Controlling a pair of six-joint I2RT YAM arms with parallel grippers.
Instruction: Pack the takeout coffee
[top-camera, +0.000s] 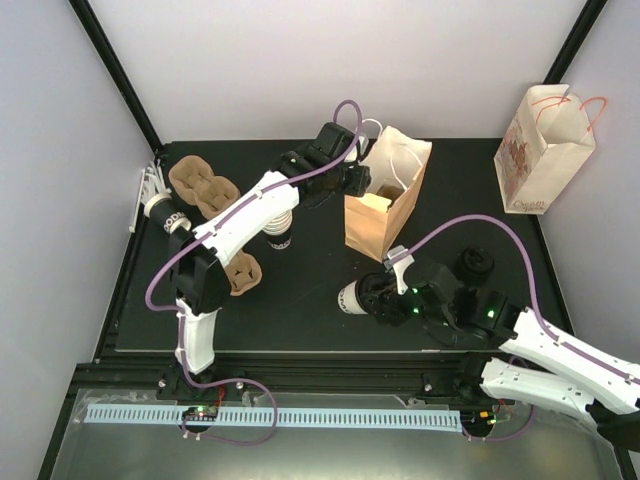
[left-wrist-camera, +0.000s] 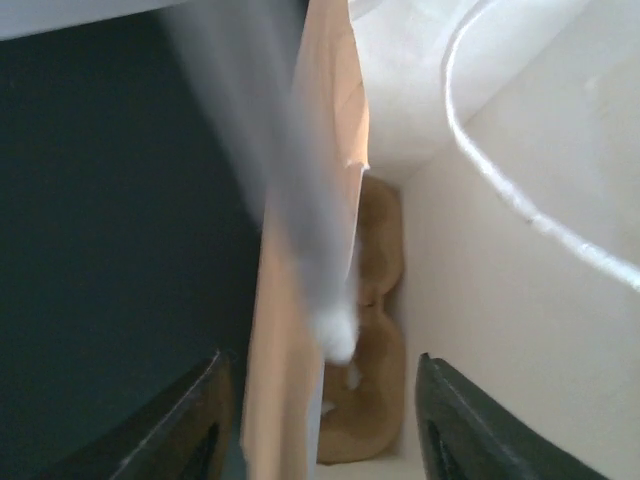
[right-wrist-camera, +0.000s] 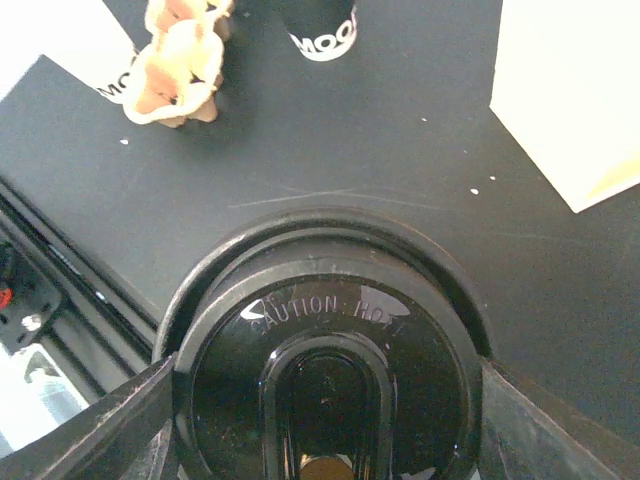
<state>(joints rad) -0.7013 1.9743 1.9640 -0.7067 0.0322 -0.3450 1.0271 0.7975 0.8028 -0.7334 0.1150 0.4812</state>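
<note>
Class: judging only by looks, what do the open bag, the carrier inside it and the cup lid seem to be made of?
Open bag: brown kraft paper, matte, with creased folds and a white inside.
Carrier: probably moulded pulp, with a tan, dull, slightly fibrous surface.
Lid: black plastic, with glossy highlights and embossed lettering.

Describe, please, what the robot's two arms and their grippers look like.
The left arm and right arm have white shells, black joints and a purple cable each. The left gripper and right gripper are black, with two dark fingers; green lights glow on the right wrist.
</note>
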